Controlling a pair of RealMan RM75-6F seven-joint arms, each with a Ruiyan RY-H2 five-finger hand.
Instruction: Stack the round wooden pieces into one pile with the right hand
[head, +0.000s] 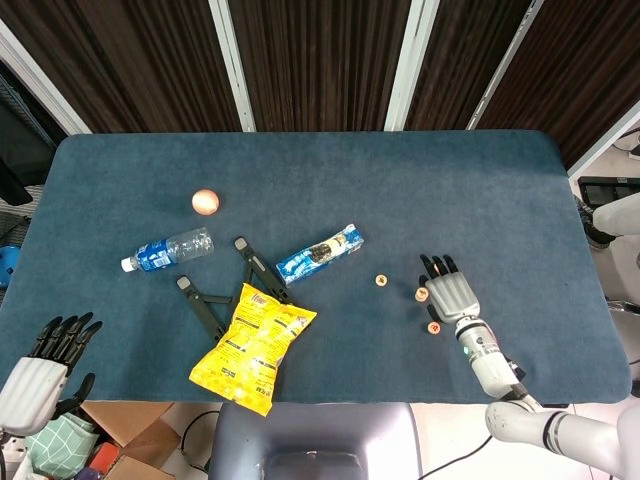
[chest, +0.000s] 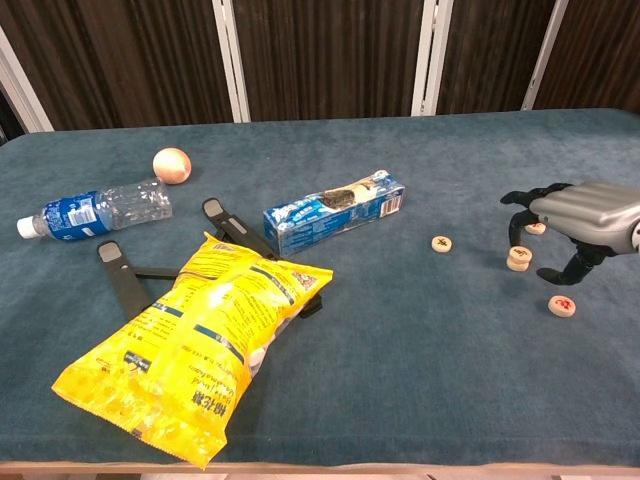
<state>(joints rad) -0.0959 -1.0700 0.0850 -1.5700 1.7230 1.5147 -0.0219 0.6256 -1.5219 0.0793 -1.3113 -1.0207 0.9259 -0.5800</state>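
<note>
Nearest the front edge, a single wooden piece (chest: 561, 305) lies flat at about 7 o'clock from the right hand (chest: 575, 218), which hovers empty, fingers spread and arched down. The started pile (chest: 518, 258) sits just at its fingertips (chest: 512, 232), 9 o'clock side; another piece (chest: 441, 243) lies further out at 9, one (chest: 535, 227) beneath the hand. Left hand (head: 40, 370): off the table, fingers loose, far away.

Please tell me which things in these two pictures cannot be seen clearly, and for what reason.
- Round wooden piece behind the right hand: chest view, fingers hide most of it.
- Red marks on the round wooden pieces: too small to read, both views.
- Black folding stand: partly under the yellow snack bag.
- Left hand: head view, cut by the edge.
</note>
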